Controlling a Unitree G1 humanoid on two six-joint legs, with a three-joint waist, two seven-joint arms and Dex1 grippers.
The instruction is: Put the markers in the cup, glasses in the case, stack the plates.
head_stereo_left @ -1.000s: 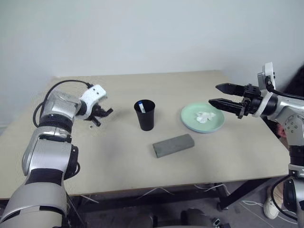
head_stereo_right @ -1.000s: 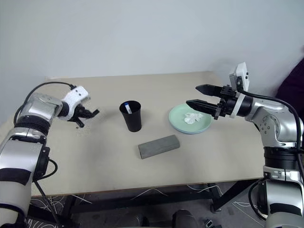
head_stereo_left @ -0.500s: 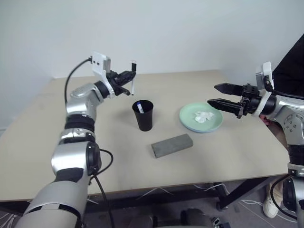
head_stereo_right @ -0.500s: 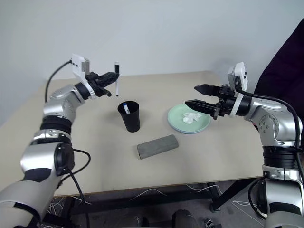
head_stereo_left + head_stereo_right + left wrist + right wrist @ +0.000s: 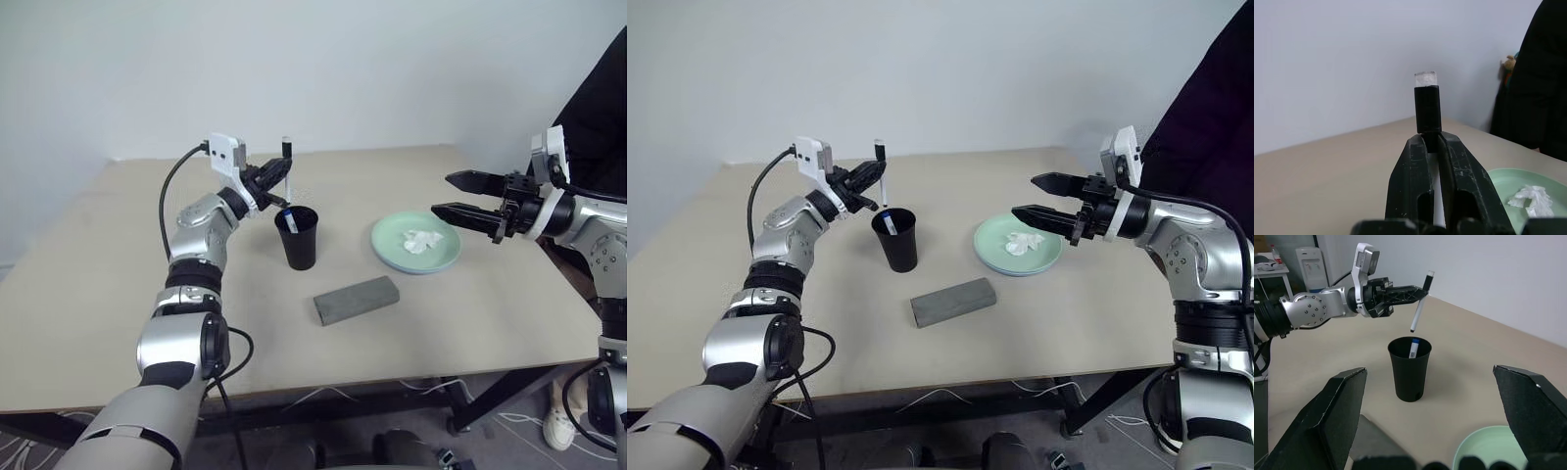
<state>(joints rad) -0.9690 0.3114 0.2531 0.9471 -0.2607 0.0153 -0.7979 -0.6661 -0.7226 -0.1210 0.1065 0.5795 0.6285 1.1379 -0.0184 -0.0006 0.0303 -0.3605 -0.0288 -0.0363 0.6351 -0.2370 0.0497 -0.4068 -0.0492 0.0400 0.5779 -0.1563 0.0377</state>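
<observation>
Above the black cup (image 5: 298, 238), left gripper (image 5: 278, 175) jaws clamped on black-capped marker (image 5: 287, 172) (cap up), blue-capped marker (image 5: 1414, 348) inside cup, right gripper (image 5: 454, 197) jaws wide apart over mint plate (image 5: 392, 237), grey case (image 5: 357, 299) shut on tabletop (image 5: 88, 284)

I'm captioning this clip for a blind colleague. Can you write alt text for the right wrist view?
The left gripper holds a black-capped marker near its cap, tip hanging just above the black cup, where a blue-capped marker already stands. The right gripper's two black fingers stand wide open in the foreground, with the green plate's rim between them.
</observation>
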